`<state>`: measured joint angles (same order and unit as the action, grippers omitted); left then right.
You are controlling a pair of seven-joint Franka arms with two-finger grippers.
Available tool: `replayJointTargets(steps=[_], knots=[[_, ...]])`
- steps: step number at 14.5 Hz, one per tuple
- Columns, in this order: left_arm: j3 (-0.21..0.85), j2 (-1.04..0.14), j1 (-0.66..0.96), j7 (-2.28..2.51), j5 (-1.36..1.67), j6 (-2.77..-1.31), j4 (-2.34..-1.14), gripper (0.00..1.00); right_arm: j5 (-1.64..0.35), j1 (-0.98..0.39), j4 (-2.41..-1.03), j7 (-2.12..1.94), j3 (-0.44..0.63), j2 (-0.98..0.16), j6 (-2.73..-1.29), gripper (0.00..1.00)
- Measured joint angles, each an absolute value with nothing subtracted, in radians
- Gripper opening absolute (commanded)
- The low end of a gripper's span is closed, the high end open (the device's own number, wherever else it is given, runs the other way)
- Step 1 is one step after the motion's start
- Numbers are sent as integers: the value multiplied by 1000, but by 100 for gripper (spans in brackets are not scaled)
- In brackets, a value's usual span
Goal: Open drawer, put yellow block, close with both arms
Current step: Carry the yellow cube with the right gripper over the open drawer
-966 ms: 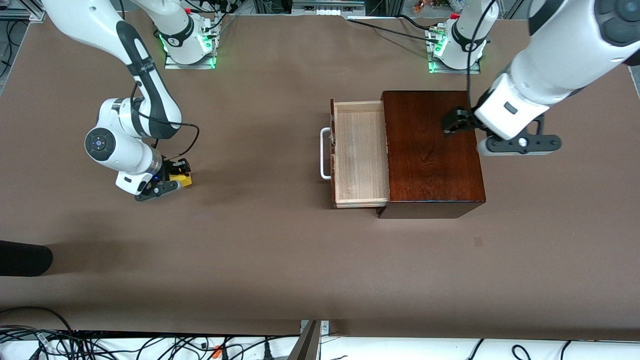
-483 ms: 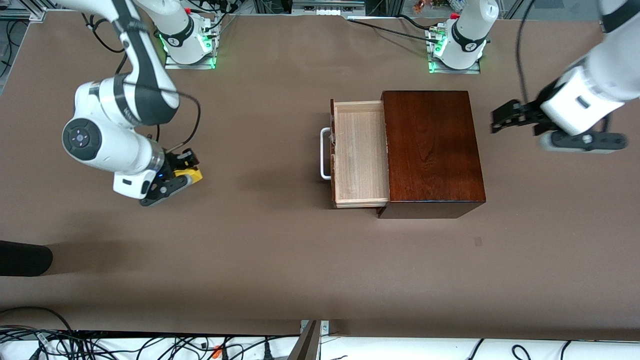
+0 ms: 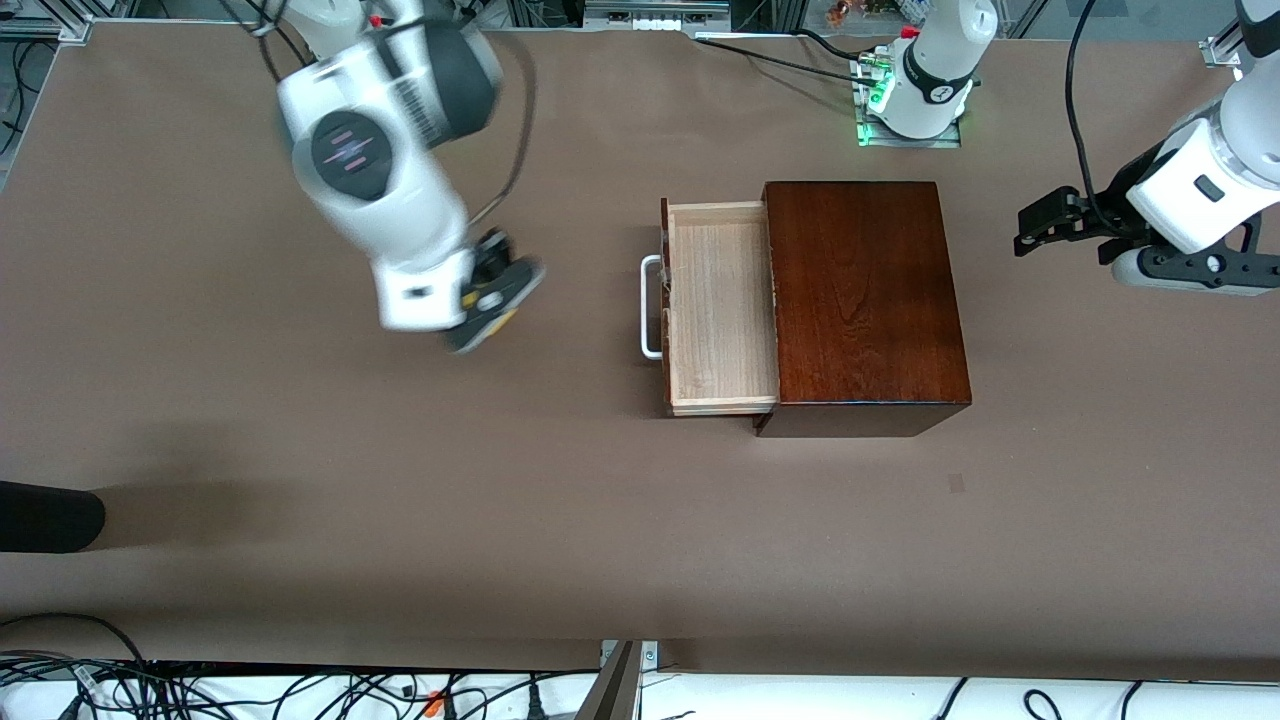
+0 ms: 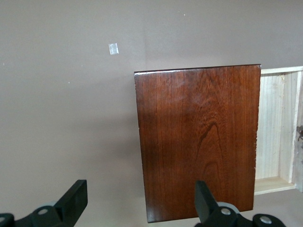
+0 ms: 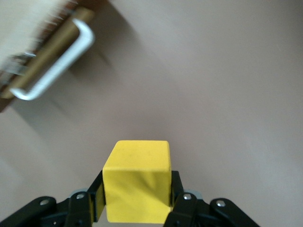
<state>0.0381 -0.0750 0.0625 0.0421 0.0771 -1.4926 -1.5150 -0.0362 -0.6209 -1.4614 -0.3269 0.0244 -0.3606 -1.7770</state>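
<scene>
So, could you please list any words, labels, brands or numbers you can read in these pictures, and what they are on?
None can be read.
Right arm: a striped label on its casing, too blurred to read.
Wooden box, drawer, yellow block: no text.

The right gripper [image 5: 137,203] clamps the yellow block [image 5: 137,187] between its black fingers [image 5: 182,205], held up over bare brown table [image 5: 213,94]. Near it, the drawer [image 5: 28,28] shows its white handle [image 5: 57,66], blurred.
</scene>
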Motion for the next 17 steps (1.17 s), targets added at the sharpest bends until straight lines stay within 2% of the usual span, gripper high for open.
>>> replayJointTargets(steps=[4, 7, 13, 17], knots=[[39, -74, 62, 15, 42, -1496, -1517, 100, -22, -800, -1323, -326, 23, -446, -1777, 25], [43, -73, 63, 12, 13, -1504, -1517, 100, 5, -883, -1241, -331, 23, -513, -1777, 25], [43, -73, 63, 11, 11, -1507, -1518, 100, 75, -979, -1147, -435, 23, -608, -1777, 25], [43, -73, 63, 11, 11, -1509, -1518, 100, 79, -989, -1098, -530, 25, -671, -1794, 26]])
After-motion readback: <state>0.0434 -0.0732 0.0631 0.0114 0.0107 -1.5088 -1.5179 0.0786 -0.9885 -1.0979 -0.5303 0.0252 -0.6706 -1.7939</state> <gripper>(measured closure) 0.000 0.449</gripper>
